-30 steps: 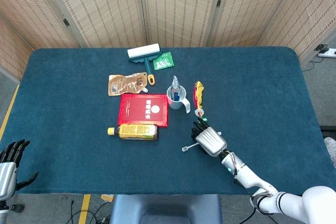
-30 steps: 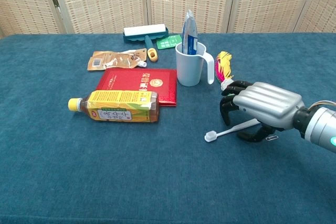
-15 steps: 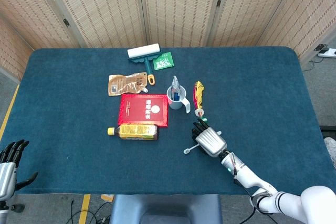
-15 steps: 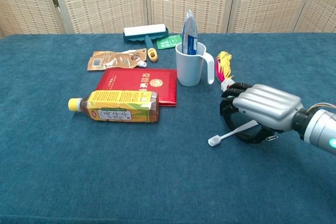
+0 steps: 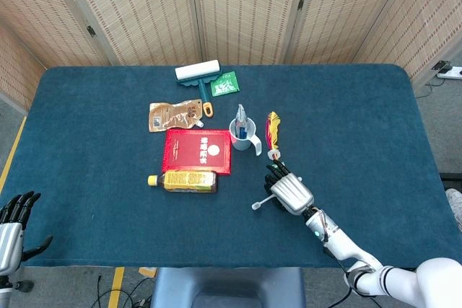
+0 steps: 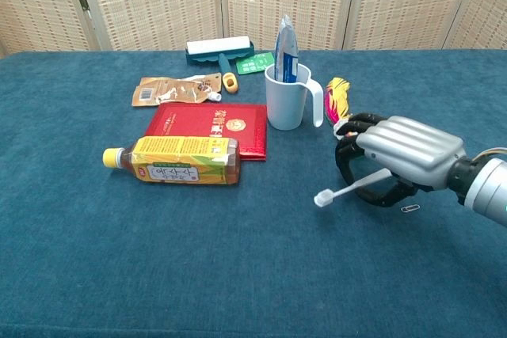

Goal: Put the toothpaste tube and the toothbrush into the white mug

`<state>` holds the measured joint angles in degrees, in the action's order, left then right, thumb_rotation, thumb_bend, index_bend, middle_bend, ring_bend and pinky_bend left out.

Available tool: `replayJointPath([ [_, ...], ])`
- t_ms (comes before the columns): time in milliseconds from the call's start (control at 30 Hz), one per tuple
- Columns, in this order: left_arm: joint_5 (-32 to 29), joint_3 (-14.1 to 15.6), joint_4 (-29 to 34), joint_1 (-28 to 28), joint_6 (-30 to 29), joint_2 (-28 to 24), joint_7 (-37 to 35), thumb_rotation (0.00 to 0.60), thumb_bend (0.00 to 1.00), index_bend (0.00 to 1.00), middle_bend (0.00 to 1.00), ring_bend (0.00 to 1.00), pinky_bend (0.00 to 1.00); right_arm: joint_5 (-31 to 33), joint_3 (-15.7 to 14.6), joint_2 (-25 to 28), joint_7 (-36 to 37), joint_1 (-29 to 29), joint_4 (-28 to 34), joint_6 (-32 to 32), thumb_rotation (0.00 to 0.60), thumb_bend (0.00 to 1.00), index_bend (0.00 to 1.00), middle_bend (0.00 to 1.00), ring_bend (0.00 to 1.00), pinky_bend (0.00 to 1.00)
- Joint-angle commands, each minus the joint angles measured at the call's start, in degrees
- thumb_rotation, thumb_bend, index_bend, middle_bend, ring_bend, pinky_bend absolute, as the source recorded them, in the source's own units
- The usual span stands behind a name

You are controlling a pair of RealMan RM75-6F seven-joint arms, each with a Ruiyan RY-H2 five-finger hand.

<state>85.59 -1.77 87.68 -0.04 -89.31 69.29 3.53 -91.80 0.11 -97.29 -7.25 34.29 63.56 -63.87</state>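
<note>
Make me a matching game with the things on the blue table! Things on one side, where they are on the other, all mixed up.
Things:
1. toothpaste tube
2. toothbrush
3. bottle
4. lint roller

Places:
A. lying on its side in front of the red booklet
B. held by the right hand
C. at the far edge, near the screen
D. standing in the white mug

Pairs: 1-D, 2-B, 3-A, 4-C

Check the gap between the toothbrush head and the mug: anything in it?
Nothing: bare blue cloth from the toothbrush head up to the mug, clearest in the chest view.
</note>
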Motion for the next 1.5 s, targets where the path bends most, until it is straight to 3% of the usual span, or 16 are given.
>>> replayJointPath([
  [33,0.1,-0.1,0.1,-0.1,0.0,0.0,0.1,0.600,0.24,0.15,0.15,0.12,0.20,0.5,2.1,1.9,3.5,-1.4,4.4,-4.4,0.600,0.41,0.68,0.36,0.15,0.10],
  [267,0.5,-0.1,0.6,-0.4,0.1,0.0,0.5,0.600,0.24,0.15,0.15,0.12,0.20,6.2,7.3,8.7,15.2,-3.9,18.2,-7.6,0.600,0.42,0.68,0.37,0.16,0.11],
  [500,0.8,-0.1,1.1,-0.6,0.1,0.1,1.0,0.600,0.24,0.15,0.15,0.12,0.20,12.6,13.8,11.2,29.5,-3.6,22.5,-6.0,0.600,0.42,0.70,0.37,0.16,0.11],
  [767,1.0,0.0,1.7,-0.6,0.0,-0.1,1.5,0.600,0.24,0.15,0.15,0.12,0.20,18.9,20.8,10.0,42.6,0.5,20.2,1.0,0.600,0.41,0.70,0.37,0.16,0.11],
  [1000,0.7,0.1,2.3,-0.3,-0.1,-0.7,1.8,0.600,0.24,0.15,0.15,0.12,0.20,25.1,26.8,4.8,51.1,4.8,14.9,5.7,0.600,0.40,0.70,0.36,0.16,0.11],
  [1233,0.6,0.1,2.7,0.0,-0.5,-1.2,1.8,0.600,0.24,0.15,0.15,0.12,0.20,28.0,29.5,0.6,57.1,8.5,9.9,10.7,0.600,0.39,0.71,0.36,0.16,0.11],
  [1500,0.4,0.2,2.7,0.2,-0.6,-1.8,1.5,0.600,0.24,0.15,0.15,0.12,0.20,28.4,30.9,-4.3,58.7,11.3,3.5,10.9,0.600,0.39,0.71,0.35,0.16,0.11],
])
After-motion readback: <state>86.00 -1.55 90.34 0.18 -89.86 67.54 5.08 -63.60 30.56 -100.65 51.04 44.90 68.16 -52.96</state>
